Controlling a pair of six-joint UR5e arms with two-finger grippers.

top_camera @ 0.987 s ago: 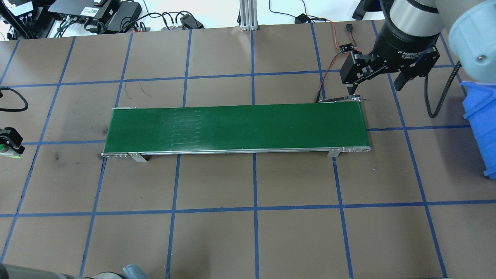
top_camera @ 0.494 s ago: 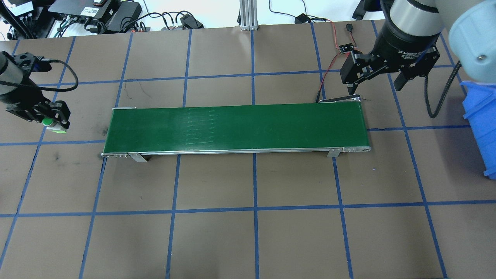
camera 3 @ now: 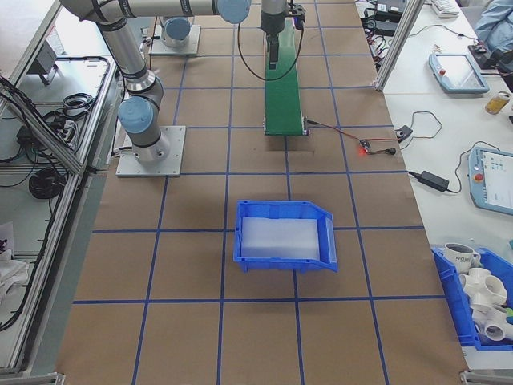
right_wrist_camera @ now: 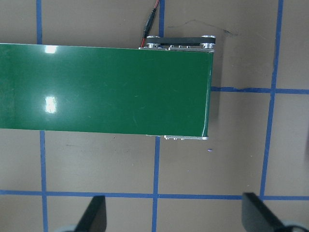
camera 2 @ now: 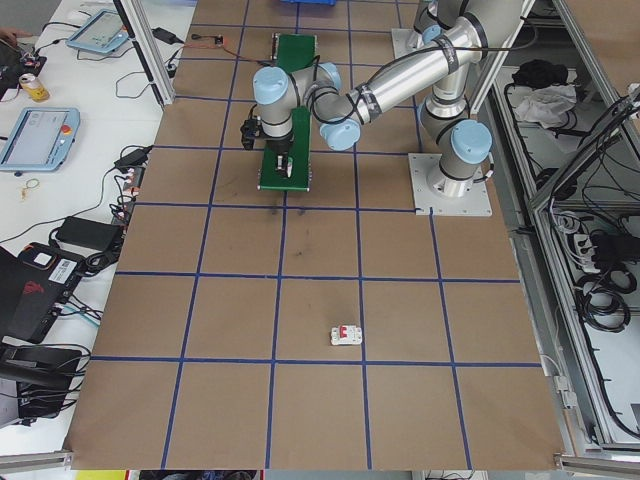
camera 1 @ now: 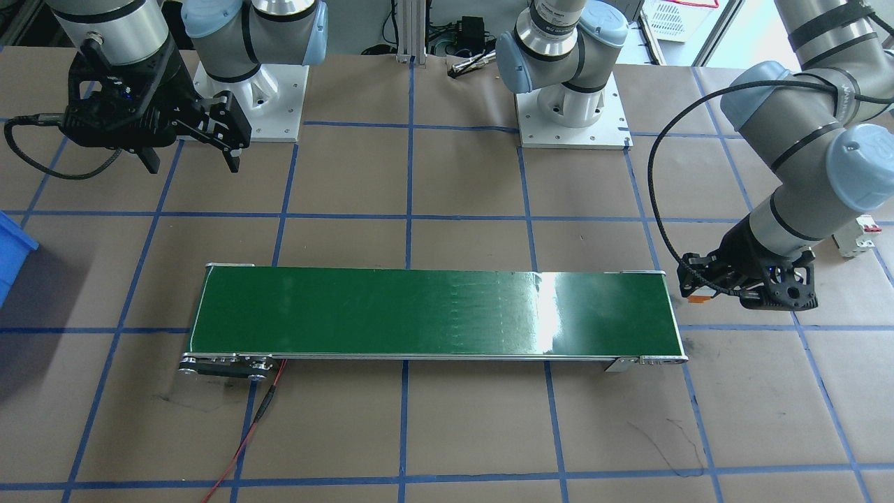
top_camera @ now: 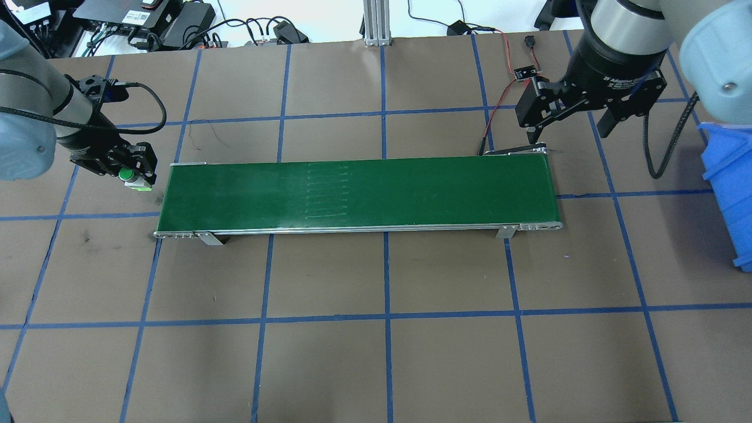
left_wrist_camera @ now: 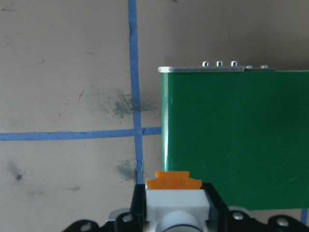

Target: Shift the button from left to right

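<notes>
The button has a green cap, a white body and an orange base. My left gripper is shut on it and holds it above the table, just off the left end of the green conveyor belt. In the left wrist view the belt lies ahead and to the right of the held button. My right gripper hangs open and holds nothing, behind the belt's right end; its fingertips frame the belt end from above.
A blue bin stands at the table's right edge. A red wire runs from the belt's far right corner to the back edge. A white circuit breaker lies far to the left on the table.
My left arm has swept in from the table's left edge toward the belt's left end, carrying the button. The right arm has stayed still.
</notes>
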